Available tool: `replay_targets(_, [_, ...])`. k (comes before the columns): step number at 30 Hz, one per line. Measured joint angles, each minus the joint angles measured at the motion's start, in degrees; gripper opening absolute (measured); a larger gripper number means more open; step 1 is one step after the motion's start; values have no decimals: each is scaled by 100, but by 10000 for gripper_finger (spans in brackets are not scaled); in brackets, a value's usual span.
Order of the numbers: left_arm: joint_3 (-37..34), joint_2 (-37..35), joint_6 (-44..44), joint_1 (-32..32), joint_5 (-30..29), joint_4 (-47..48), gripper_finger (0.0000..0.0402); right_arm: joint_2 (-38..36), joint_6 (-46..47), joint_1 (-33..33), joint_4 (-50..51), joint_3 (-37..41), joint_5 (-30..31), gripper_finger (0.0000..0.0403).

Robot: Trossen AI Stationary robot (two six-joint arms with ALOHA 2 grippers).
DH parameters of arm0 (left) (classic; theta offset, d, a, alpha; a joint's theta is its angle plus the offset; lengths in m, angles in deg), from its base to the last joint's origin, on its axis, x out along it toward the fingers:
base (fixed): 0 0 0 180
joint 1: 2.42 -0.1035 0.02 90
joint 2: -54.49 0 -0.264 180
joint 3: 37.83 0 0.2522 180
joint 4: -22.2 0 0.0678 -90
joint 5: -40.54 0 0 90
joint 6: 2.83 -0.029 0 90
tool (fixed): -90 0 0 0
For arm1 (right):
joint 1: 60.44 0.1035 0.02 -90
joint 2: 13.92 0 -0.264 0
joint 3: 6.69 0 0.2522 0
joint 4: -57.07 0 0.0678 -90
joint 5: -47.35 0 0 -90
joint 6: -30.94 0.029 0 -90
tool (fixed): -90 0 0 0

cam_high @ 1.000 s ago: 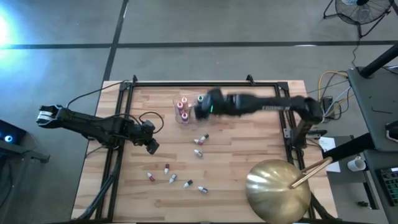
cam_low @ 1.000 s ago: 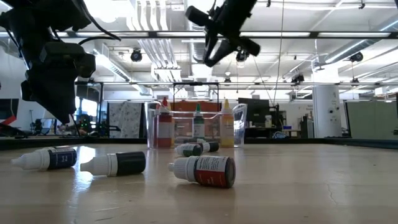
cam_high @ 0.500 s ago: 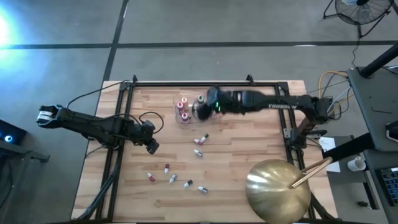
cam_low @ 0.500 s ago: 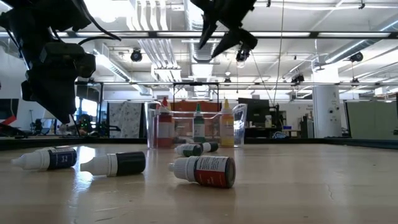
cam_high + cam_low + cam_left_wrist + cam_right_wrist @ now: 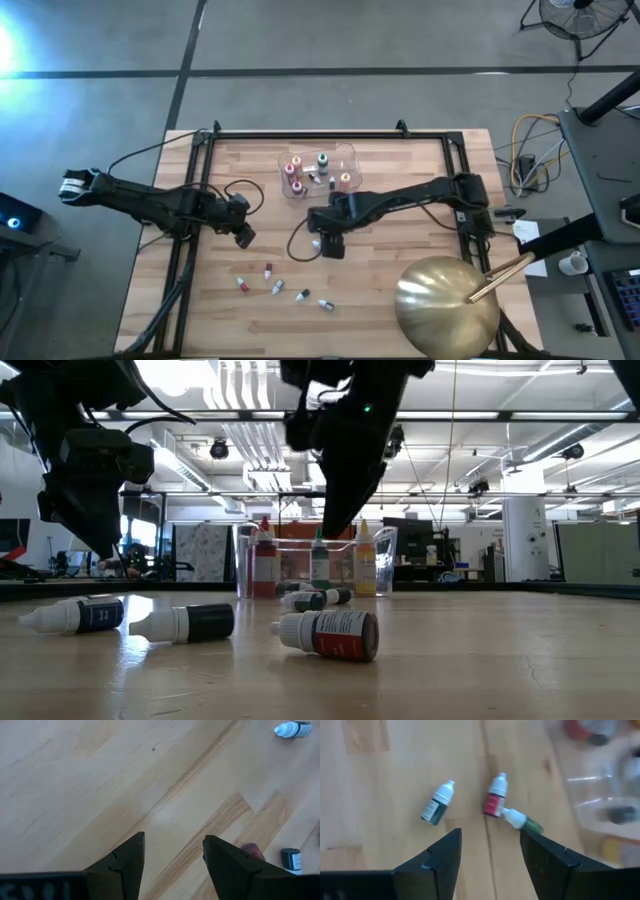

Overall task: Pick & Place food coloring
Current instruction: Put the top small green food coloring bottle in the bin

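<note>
Food coloring bottles stand upright in the clear tub [image 5: 352, 152] at the table's far middle: red caps [image 5: 295, 166], a green cap [image 5: 323, 160], an orange cap [image 5: 345, 180]. Several more lie on their sides nearer the front [image 5: 278, 287] [image 5: 328, 635]. My right gripper [image 5: 329, 245] [image 5: 490, 862] hangs open, pointing down, above three lying bottles: one green-labelled [image 5: 438, 802], one red-labelled [image 5: 495, 798], one green [image 5: 522, 821]. My left gripper [image 5: 244, 235] [image 5: 174, 855] waits open over bare wood at the table's left.
A big gold dome [image 5: 447, 305] with a wooden stick [image 5: 500, 275] fills the near right corner. A black rail frame [image 5: 300, 134] runs along the table's edges. In the left wrist view, small bottles [image 5: 295, 729] [image 5: 291, 860] lie off to one side.
My right gripper has opened above the tub, then swung toward the table's near edge and down, rolling at the wrist. It now hangs over the lying bottles in the middle. The bottles in the tub and on the table have stayed put.
</note>
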Motion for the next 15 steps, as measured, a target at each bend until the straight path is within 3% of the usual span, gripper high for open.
replay_targets(8, [0, -2, 339, 0, 0, 0, 174, 843, -80, 44, -60, -505, -71, 194])
replay_targets(15, [0, 0, 343, 0, 2, 0, 174, 1104, 6, -76, -69, -758, 507, 189])
